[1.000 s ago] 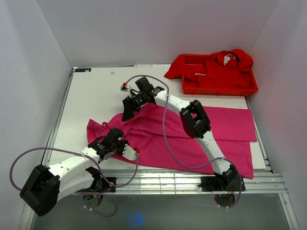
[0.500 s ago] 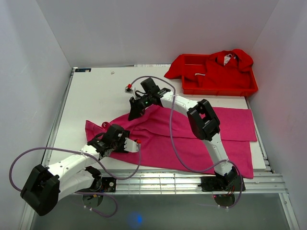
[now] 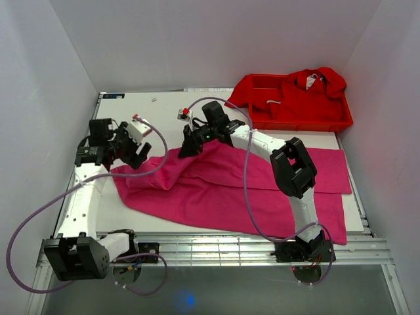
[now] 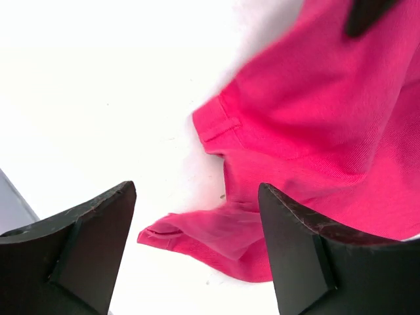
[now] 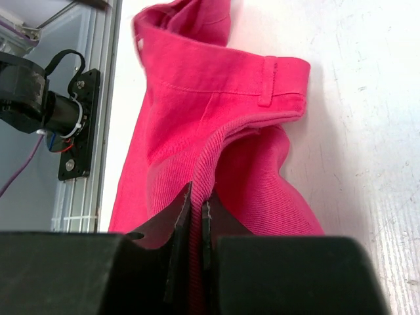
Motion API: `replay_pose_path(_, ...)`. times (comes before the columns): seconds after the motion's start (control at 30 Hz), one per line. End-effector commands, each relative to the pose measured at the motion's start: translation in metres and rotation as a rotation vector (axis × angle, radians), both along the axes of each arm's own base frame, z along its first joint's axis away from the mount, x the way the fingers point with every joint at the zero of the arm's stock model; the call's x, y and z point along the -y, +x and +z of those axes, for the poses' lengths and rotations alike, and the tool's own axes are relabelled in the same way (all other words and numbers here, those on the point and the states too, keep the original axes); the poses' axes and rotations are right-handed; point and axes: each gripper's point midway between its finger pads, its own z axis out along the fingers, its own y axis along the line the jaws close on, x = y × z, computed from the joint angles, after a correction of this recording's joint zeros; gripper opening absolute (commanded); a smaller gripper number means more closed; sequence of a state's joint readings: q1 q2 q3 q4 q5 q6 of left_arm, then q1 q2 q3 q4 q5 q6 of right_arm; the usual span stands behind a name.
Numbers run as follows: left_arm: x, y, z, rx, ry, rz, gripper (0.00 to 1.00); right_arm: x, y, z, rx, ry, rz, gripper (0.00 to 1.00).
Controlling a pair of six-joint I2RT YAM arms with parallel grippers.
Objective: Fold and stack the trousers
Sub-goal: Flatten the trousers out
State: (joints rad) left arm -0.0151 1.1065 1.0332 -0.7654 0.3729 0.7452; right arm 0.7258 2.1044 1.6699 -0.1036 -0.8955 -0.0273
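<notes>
While the trousers (image 3: 223, 190) lie spread across the white table (image 3: 125, 115), waistband to the left, your right gripper (image 5: 197, 200) pinches a raised fold of their fabric near the waistband. Your left gripper (image 4: 195, 210) hangs above the waistband corner, jaws wide apart, holding nothing.

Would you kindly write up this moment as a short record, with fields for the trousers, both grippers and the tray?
trousers: magenta-pink, spread flat across the table, waistband end rumpled at the left
left gripper: open, above the waistband corner, holding nothing
right gripper: shut on a raised fold of the trousers near the waistband
red tray: far right corner, holding red garments that spill over its left rim
progress: trousers not yet folded or stacked
</notes>
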Motion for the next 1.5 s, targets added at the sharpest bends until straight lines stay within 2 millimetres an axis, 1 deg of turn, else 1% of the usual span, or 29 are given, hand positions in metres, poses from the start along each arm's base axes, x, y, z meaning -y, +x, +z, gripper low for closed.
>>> replay_pose_path(0.0,0.019,-0.024,0.021,-0.170,-0.336,-0.006,0.85,0.002,0.006,0.046,0.103,0.118,0.000,0.08)
replay_pose_path(0.03,0.019,-0.028,0.020,-0.205,-0.365,-0.001,0.85,0.003,0.007,0.047,0.111,0.123,-0.005,0.08)
replay_pose_path(0.07,0.017,-0.026,0.018,-0.225,-0.385,0.002,0.84,0.005,0.008,0.056,0.118,0.147,-0.014,0.08)
replay_pose_path(0.1,0.011,-0.022,0.017,-0.240,-0.418,0.027,0.84,0.008,0.008,0.059,0.129,0.162,-0.019,0.08)
replay_pose_path(0.13,0.008,-0.021,0.021,-0.231,-0.434,0.034,0.84,0.009,0.007,0.054,0.119,0.154,-0.019,0.08)
replay_pose_path(0.17,0.004,-0.016,0.015,-0.251,-0.451,0.049,0.84,0.010,0.005,0.060,0.136,0.169,-0.014,0.08)
replay_pose_path(0.23,-0.005,-0.004,0.014,-0.247,-0.475,0.081,0.83,0.014,-0.001,0.059,0.146,0.170,-0.003,0.08)
replay_pose_path(0.27,-0.007,0.001,0.012,-0.256,-0.485,0.091,0.83,0.015,-0.004,0.063,0.167,0.178,0.009,0.08)
replay_pose_path(0.3,-0.007,0.006,0.003,-0.293,-0.503,0.090,0.83,0.016,-0.008,0.060,0.179,0.170,0.022,0.08)
replay_pose_path(0.33,-0.004,0.015,-0.006,-0.336,-0.548,0.076,0.83,0.023,-0.022,0.042,0.247,0.143,0.072,0.08)
replay_pose_path(0.37,-0.004,0.020,-0.014,-0.368,-0.572,0.076,0.83,0.028,-0.036,0.032,0.241,0.119,0.097,0.08)
replay_pose_path(0.4,-0.004,0.020,-0.014,-0.368,-0.572,0.076,0.83,0.026,-0.038,0.037,0.283,0.132,0.109,0.08)
replay_pose_path(0.43,-0.004,0.025,-0.023,-0.396,-0.580,0.080,0.83,0.029,-0.046,0.032,0.291,0.120,0.124,0.08)
replay_pose_path(0.5,-0.004,0.029,-0.027,-0.403,-0.590,0.067,0.84,0.036,-0.069,0.013,0.359,0.086,0.176,0.08)
replay_pose_path(0.53,-0.004,0.033,-0.033,-0.413,-0.598,0.070,0.84,0.038,-0.076,0.007,0.390,0.075,0.187,0.08)
replay_pose_path(0.6,-0.002,0.035,-0.038,-0.427,-0.616,0.057,0.85,0.043,-0.091,-0.008,0.441,0.051,0.209,0.08)
replay_pose_path(0.63,0.001,0.035,-0.042,-0.441,-0.623,0.052,0.85,0.046,-0.094,-0.012,0.449,0.043,0.212,0.08)
replay_pose_path(0.7,0.008,0.031,-0.055,-0.481,-0.628,0.033,0.86,0.047,-0.097,-0.017,0.480,0.031,0.218,0.08)
replay_pose_path(0.8,0.017,0.027,-0.069,-0.510,-0.614,0.002,0.88,0.046,-0.094,-0.017,0.512,0.027,0.219,0.08)
replay_pose_path(0.87,0.023,0.026,-0.072,-0.519,-0.625,-0.013,0.89,0.045,-0.093,-0.017,0.521,0.029,0.222,0.08)
replay_pose_path(1.0,0.043,0.020,-0.077,-0.572,-0.668,-0.064,0.90,0.044,-0.092,-0.017,0.528,0.025,0.223,0.08)
replay_pose_path(1.1,0.047,0.014,-0.085,-0.597,-0.650,-0.068,0.89,0.046,-0.093,-0.017,0.536,0.023,0.226,0.08)
replay_pose_path(1.13,0.048,0.017,-0.089,-0.581,-0.636,-0.066,0.88,0.046,-0.093,-0.016,0.537,0.023,0.225,0.08)
replay_pose_path(1.17,0.044,0.013,-0.099,-0.594,-0.609,-0.029,0.87,0.047,-0.094,-0.016,0.535,0.025,0.227,0.08)
replay_pose_path(1.23,0.043,0.015,-0.105,-0.571,-0.584,-0.016,0.84,0.047,-0.095,-0.015,0.531,0.025,0.227,0.08)
replay_pose_path(1.27,0.041,0.011,-0.112,-0.579,-0.563,-0.003,0.82,0.048,-0.096,-0.014,0.531,0.026,0.228,0.08)
replay_pose_path(1.37,0.045,0.009,-0.112,-0.566,-0.547,-0.009,0.73,0.049,-0.096,-0.013,0.538,0.022,0.224,0.08)
replay_pose_path(1.4,0.044,0.010,-0.111,-0.561,-0.545,0.000,0.61,0.050,-0.095,-0.014,0.540,0.019,0.224,0.08)
replay_pose_path(1.47,0.038,0.017,-0.105,-0.516,-0.532,0.036,0.45,0.050,-0.093,-0.016,0.538,-0.001,0.215,0.09)
